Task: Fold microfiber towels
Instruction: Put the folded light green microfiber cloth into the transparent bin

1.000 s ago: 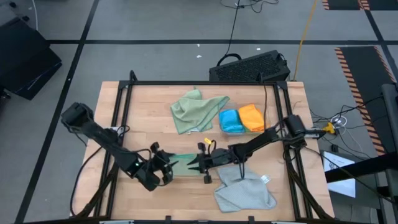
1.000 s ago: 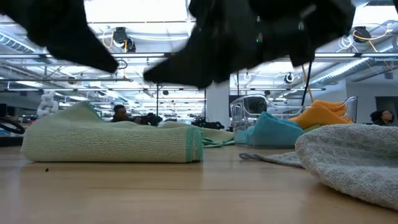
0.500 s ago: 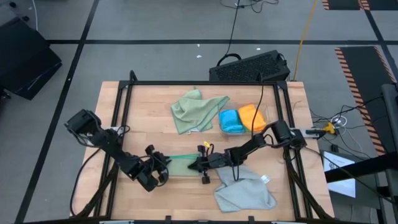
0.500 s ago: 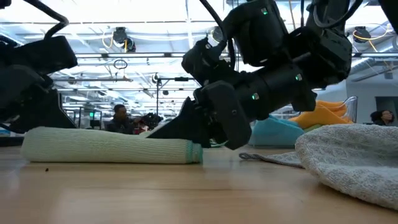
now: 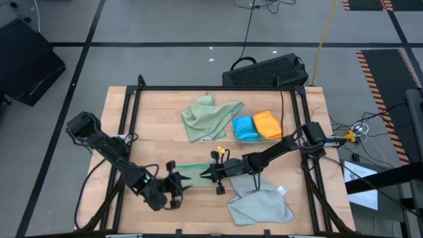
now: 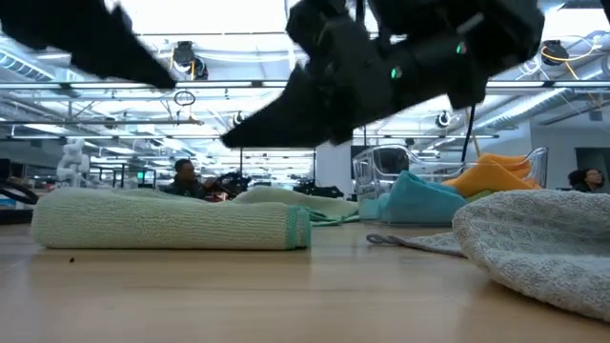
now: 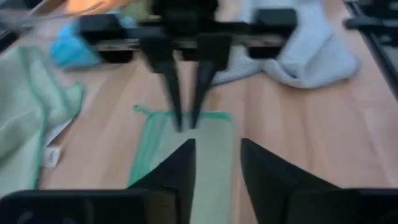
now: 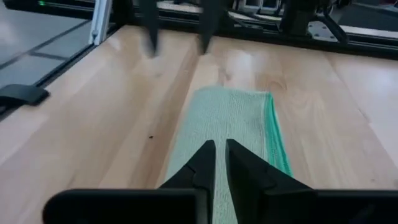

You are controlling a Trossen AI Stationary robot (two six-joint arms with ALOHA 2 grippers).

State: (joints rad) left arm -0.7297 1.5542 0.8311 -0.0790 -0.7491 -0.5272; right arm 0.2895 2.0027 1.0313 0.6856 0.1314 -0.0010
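Note:
A pale sage green towel [image 5: 192,173], folded into a narrow strip with a brighter green hem, lies flat on the wooden table [image 5: 152,125] near its front. My left gripper [image 5: 177,184] hovers open off the strip's left end, fingers [image 7: 180,168] apart. My right gripper [image 5: 203,175] hovers over the strip's right end, fingers [image 8: 205,162] shut with nothing between them. In the low view both stand above the towel [image 6: 172,226].
A crumpled pale green towel [image 5: 208,118], a blue one [image 5: 246,129] and an orange one [image 5: 268,124] lie at the back. A grey towel [image 5: 261,203] sprawls at the near right. A clear tray [image 6: 376,171] stands behind; black rails [image 5: 125,125] frame the table.
Both grippers dipped down onto the folded strip's two ends half a second ago and have since risen clear of it. The strip now lies flatter; the hump on its top is gone. It has stayed in place.

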